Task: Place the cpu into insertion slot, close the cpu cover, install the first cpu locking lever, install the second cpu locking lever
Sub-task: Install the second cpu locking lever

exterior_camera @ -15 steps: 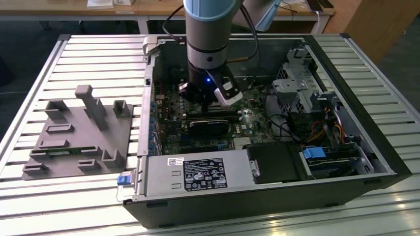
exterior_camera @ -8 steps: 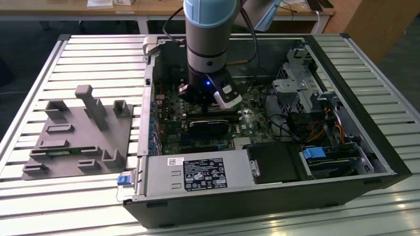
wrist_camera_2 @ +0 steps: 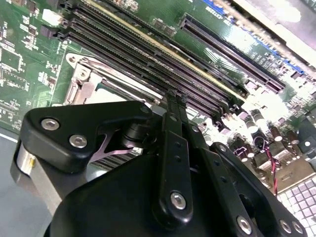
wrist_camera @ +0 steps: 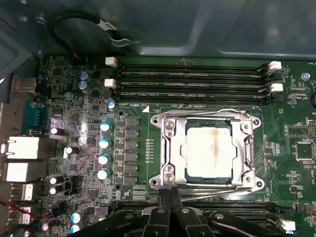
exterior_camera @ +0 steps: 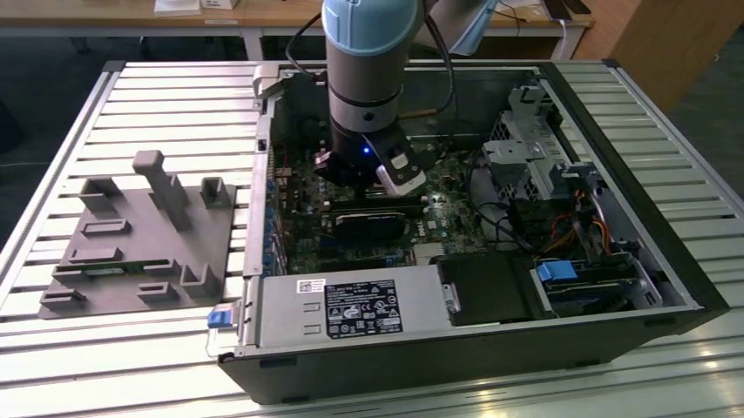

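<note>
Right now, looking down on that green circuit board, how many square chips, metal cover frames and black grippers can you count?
Dull silvery-grey square cpu: 1
Thin silvery metal-frame cpu cover: 1
Black metal gripper: 1
Total: 3

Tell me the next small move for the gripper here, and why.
Probably ease the gripper sideways against the locking lever beside it, toward its latch. The cpu sits in the insertion slot, the cpu cover lies flat around it, and the gripper is at that lever's end.
</note>
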Controlling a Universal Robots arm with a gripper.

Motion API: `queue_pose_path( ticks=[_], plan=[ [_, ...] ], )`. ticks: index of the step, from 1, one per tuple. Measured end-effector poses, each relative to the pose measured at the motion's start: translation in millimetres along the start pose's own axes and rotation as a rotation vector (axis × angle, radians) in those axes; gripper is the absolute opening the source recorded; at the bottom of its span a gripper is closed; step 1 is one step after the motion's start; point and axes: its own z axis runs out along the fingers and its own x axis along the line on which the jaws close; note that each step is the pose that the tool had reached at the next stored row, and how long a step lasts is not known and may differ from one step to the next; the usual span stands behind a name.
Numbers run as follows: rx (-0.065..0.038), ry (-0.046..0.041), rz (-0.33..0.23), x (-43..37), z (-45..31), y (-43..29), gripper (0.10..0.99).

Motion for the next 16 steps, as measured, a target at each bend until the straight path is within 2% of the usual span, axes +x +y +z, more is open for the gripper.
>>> queue_pose_path(
  ticks=[3,7,16],
  plan=[
    [-0.007,-0.0001,0.0,0.4,0.2,-1.2,0.106],
    [-0.023,-0.0002,0.001,1.1,0.3,-3.1,0.106],
    [-0.037,-0.0002,0.001,3.8,4.1,-4.6,0.106]
  ],
)
